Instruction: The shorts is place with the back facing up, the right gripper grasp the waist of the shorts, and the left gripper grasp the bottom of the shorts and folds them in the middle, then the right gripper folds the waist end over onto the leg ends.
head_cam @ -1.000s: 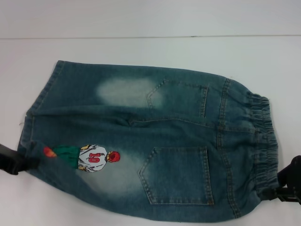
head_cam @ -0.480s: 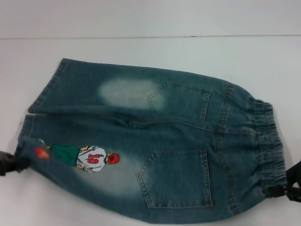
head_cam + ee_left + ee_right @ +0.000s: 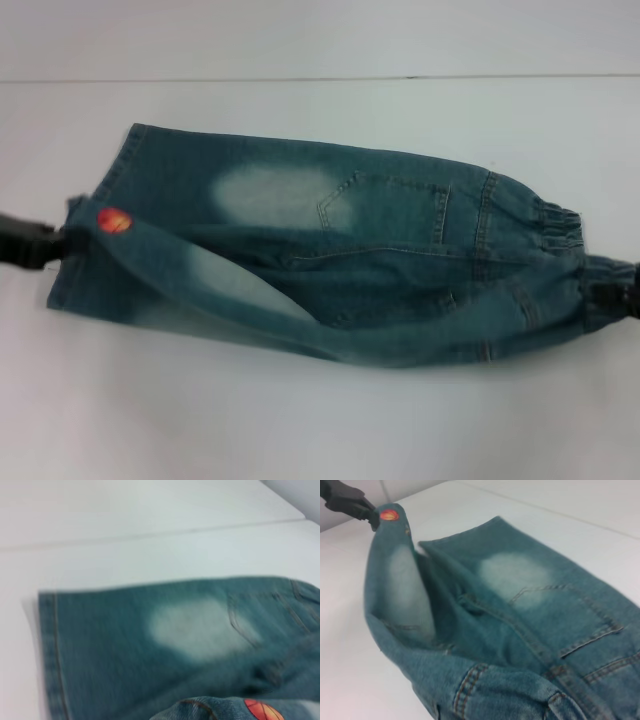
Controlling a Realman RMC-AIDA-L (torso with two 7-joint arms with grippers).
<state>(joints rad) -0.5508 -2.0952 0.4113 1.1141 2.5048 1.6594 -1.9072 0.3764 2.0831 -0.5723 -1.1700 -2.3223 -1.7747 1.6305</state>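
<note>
At the hem corner beside the orange basketball patch [image 3: 114, 220]: left pincer [image 3: 50, 243], clenched on the bottom of the shorts [image 3: 85, 255], raised off the desk [image 3: 300, 420]. At the opposite, gathered end: right pincer [image 3: 618, 295], clenched on the waist [image 3: 560, 235]. Between the two: the shorts [image 3: 330, 260], stretched lengthwise, near half lifted and doubling over the far half, which lies flat showing a back pocket [image 3: 395, 210] and a pale bleached patch [image 3: 270, 195].
</note>
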